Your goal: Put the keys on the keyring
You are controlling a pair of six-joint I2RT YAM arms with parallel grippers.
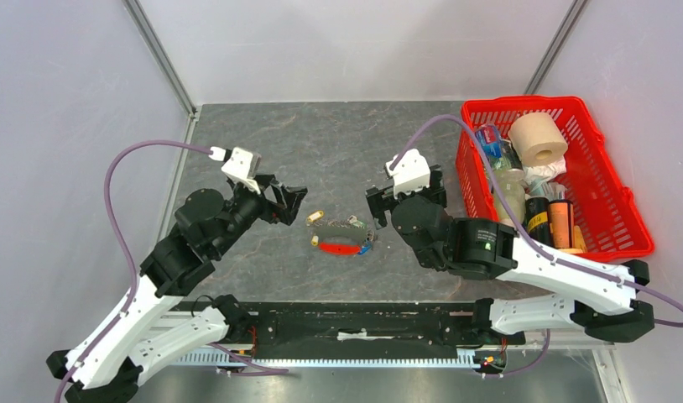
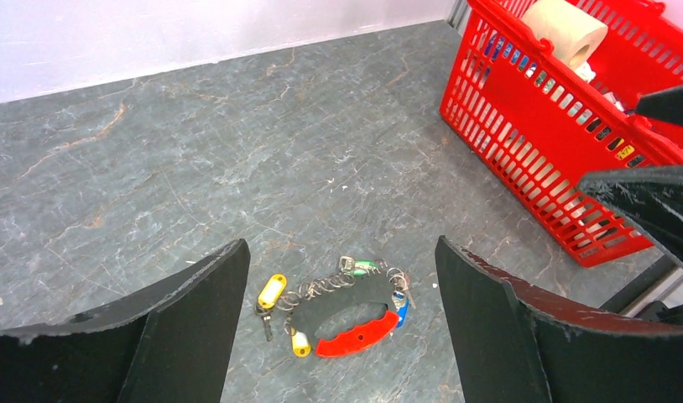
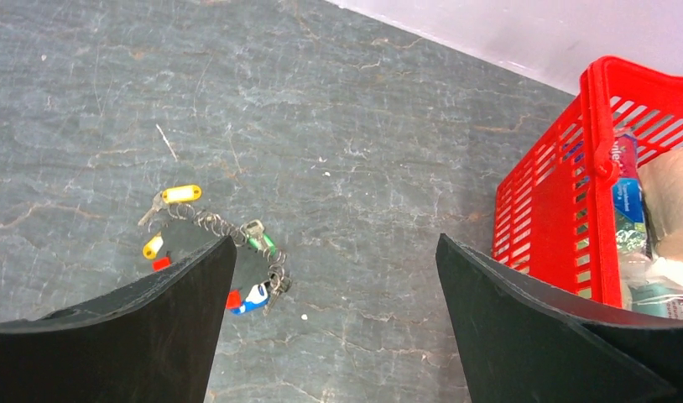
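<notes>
Left gripper [image 1: 292, 204] and right gripper [image 1: 403, 198] hang released, flanking keys [image 1: 345, 223] and keyring [image 1: 338, 248] mid-frame; approach step, likely a fine pinch next.

Directions are read from the top view, with 12 o'clock at the far edge of the table [image 1: 237, 134].

1. The keyring [image 1: 352, 223] lies near the table's centre. Its fob [image 1: 338, 248] is at the 6 o'clock side, and the chain [image 2: 321, 285] curls away toward 12 o'clock.
2. The keys [image 1: 315, 217] lie along the chain, one at 10 o'clock from the fob and one touching its 3 o'clock tip.
3. The left gripper [image 1: 293, 206] stands at 9 o'clock from the cluster and the right gripper [image 3: 334, 243] at 2 o'clock. Both are apart from it.
4. The basket [image 1: 523, 102] occupies the table's 2 o'clock corner, with a toilet roll [image 1: 538, 138] inside at its far end.
</notes>
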